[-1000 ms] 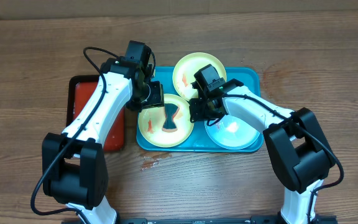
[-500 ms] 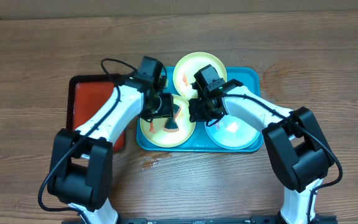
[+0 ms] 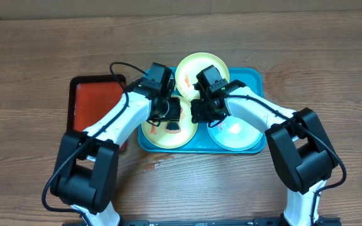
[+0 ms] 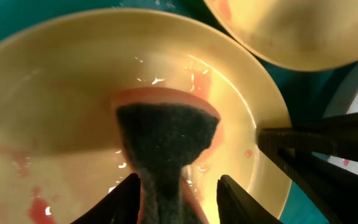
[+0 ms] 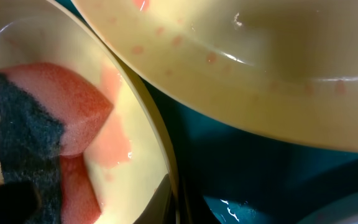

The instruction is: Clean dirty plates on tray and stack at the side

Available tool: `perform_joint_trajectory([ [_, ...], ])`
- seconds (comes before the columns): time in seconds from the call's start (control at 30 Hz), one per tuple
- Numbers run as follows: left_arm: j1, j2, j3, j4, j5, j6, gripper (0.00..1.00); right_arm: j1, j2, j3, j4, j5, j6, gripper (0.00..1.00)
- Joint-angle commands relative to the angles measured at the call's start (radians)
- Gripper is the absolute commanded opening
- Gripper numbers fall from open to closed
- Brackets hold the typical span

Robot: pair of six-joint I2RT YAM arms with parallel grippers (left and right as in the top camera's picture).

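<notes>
The light-blue tray (image 3: 250, 78) holds three plates. A yellow-green plate (image 3: 153, 133) with orange-red smears sits front left, a second yellow-green plate (image 3: 197, 68) at the back, a mint plate (image 3: 239, 135) front right. My left gripper (image 3: 171, 115) is open and closing over an orange sponge with a dark scrub face (image 4: 166, 140), lying on the front-left plate (image 4: 48, 112). My right gripper (image 3: 197, 115) is shut on that plate's right rim (image 5: 148, 165). The right wrist view also shows the sponge (image 5: 42, 124) and the back plate (image 5: 260, 74).
A smaller red tray with a black rim (image 3: 93, 100) lies left of the blue tray, partly under my left arm. A small wet smear (image 3: 153, 164) marks the wooden table in front of the tray. The right gripper's fingers (image 4: 316, 143) show in the left wrist view.
My left arm has swung right, reaching over the sponge, which has stayed in place on the front-left plate. The right arm and the plates have not moved.
</notes>
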Motion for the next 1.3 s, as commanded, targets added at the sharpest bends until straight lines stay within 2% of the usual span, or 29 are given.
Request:
perform_joint_trajectory([
  [0.0,-0.019,0.034,-0.006,0.0,-0.008,-0.014,0.37,-0.002,0.018,0.004,0.007,-0.008,0.002,0.04],
  [0.33,-0.019,0.046,-0.006,-0.015,-0.108,-0.014,0.33,-0.002,0.018,0.004,0.007,-0.008,0.002,0.04],
  [0.47,-0.019,0.049,-0.006,-0.014,-0.108,-0.014,0.24,-0.002,0.018,0.004,0.007,-0.008,0.002,0.04],
  [0.57,-0.019,0.05,-0.006,-0.014,-0.106,-0.019,0.12,-0.002,0.018,0.004,0.007,-0.005,0.002,0.04],
  [0.77,-0.019,0.05,-0.011,-0.016,-0.107,-0.018,0.11,-0.002,0.018,0.004,0.007,-0.005,0.002,0.04],
  [0.83,-0.02,0.05,-0.018,-0.016,-0.121,-0.019,0.05,-0.002,0.018,0.004,0.007,-0.005,0.002,0.04],
  [0.9,-0.018,0.051,-0.02,-0.029,-0.177,-0.021,0.04,-0.002,0.018,0.004,0.007,-0.005,0.002,0.04],
  [1.03,-0.016,0.051,-0.02,-0.089,-0.433,-0.103,0.04,-0.002,0.018,0.004,0.006,-0.005,0.002,0.04],
  [1.1,-0.016,0.051,-0.019,-0.119,-0.536,-0.105,0.04,-0.002,0.018,0.004,0.006,-0.005,0.002,0.04],
  [1.27,-0.015,0.051,-0.017,-0.151,-0.65,-0.105,0.04,-0.002,0.018,0.004,0.007,-0.005,0.002,0.04],
])
